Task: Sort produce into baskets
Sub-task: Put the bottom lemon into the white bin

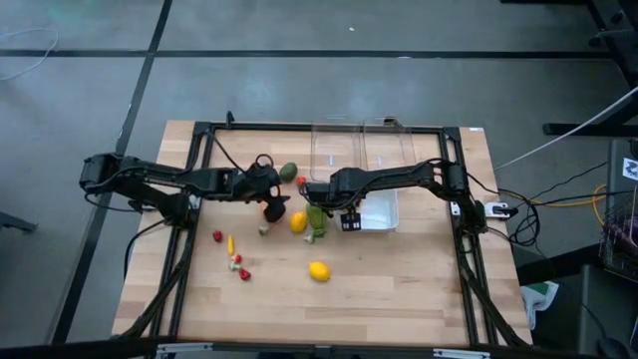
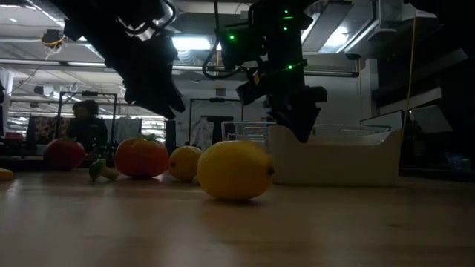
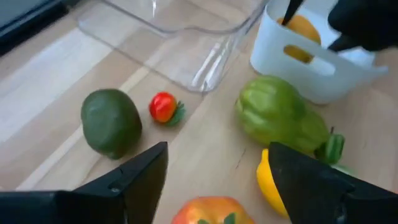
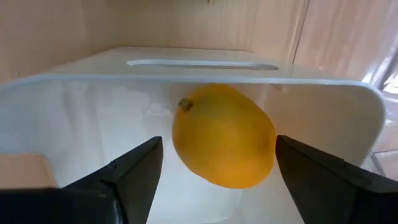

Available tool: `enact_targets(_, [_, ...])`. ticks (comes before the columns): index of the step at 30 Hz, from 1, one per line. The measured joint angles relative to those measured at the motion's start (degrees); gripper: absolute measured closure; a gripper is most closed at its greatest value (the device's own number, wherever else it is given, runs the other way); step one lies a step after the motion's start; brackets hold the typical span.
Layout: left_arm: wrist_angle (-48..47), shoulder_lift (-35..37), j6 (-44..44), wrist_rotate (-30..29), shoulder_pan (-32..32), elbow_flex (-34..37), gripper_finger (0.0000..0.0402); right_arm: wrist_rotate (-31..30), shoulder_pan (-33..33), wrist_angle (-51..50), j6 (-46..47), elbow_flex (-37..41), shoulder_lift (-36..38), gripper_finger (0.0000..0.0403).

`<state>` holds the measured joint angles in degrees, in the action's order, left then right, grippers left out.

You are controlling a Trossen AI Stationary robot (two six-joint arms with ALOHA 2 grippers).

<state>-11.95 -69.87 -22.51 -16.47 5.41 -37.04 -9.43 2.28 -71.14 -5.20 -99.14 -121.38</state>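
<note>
My right gripper (image 1: 346, 217) (image 4: 219, 144) hangs open over the near-left end of the whitish tub (image 1: 382, 213). An orange-yellow mango-like fruit lies on the tub's floor below, between the fingers. My left gripper (image 1: 271, 206) (image 3: 217, 155) is open above an orange-red round piece (image 3: 211, 213). Ahead of it on the table lie a dark green oval fruit (image 3: 112, 121), a tiny red tomato (image 3: 163, 107), a green pepper (image 3: 280, 115) and a lemon (image 3: 272, 185). A second lemon (image 1: 319, 270) lies nearer the front.
Two clear tubs (image 1: 334, 150) (image 1: 389, 150) stand side by side behind the whitish one. Several tiny red and yellow bits (image 1: 235, 255) lie at the near left. The table's near right part holds nothing. The two grippers are close together at mid-table.
</note>
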Motion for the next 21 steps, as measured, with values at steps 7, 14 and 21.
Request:
enact_targets(7, [1.5,0.0,4.8,4.7,-1.1,0.0,0.0128,0.0,0.0,-1.9,0.0,-5.0,0.0,0.0093])
enact_targets(14, [2.1,-0.1,1.2,5.0,-4.0,0.0,0.0128,-0.1,0.0,-5.0,0.0,-9.5,0.0,0.0093])
enact_targets(21, [1.3,-0.5,1.2,5.0,-5.7,0.0,0.0128,-0.1,-0.1,-8.3,0.3,-12.6,0.0,0.0093])
